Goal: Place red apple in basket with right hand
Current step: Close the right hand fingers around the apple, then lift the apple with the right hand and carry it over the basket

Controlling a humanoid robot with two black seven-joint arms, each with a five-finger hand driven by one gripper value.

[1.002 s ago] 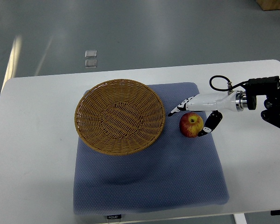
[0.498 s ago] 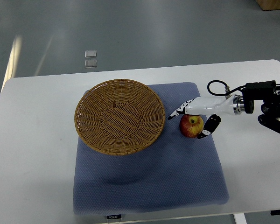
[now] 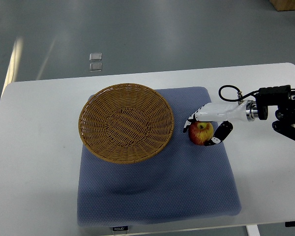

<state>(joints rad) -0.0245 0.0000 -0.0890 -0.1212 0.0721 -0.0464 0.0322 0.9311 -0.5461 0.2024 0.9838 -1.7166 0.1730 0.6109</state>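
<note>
The red apple (image 3: pixel 201 133) lies on the blue mat (image 3: pixel 157 191), just to the right of the wicker basket (image 3: pixel 125 122) and apart from its rim. The right hand (image 3: pixel 206 123) reaches in from the picture's right edge and is wrapped around the fruit: its white fingers (image 3: pixel 192 120) curl over the far and left side of the apple, while the dark thumb (image 3: pixel 221 133) presses in at its right and near side, so the hand is closed on the apple from above and from both flanks. The apple looks to be resting on the mat; whether it is lifted clear of the cloth cannot be told from this steep view. A black cable (image 3: pixel 227 93) loops above the wrist, and the dark forearm runs off over the bare white surface (image 3: pixel 34 162) to the right. The basket is round, shallow and woven in a tan-brown colour; it sits on the upper left part of the mat, with its left rim reaching just past the mat's edge, and its bowl holds nothing. The mat covers the middle of the surface and runs down to the near edge, where a small dark label (image 3: pixel 119 228) shows.
</note>
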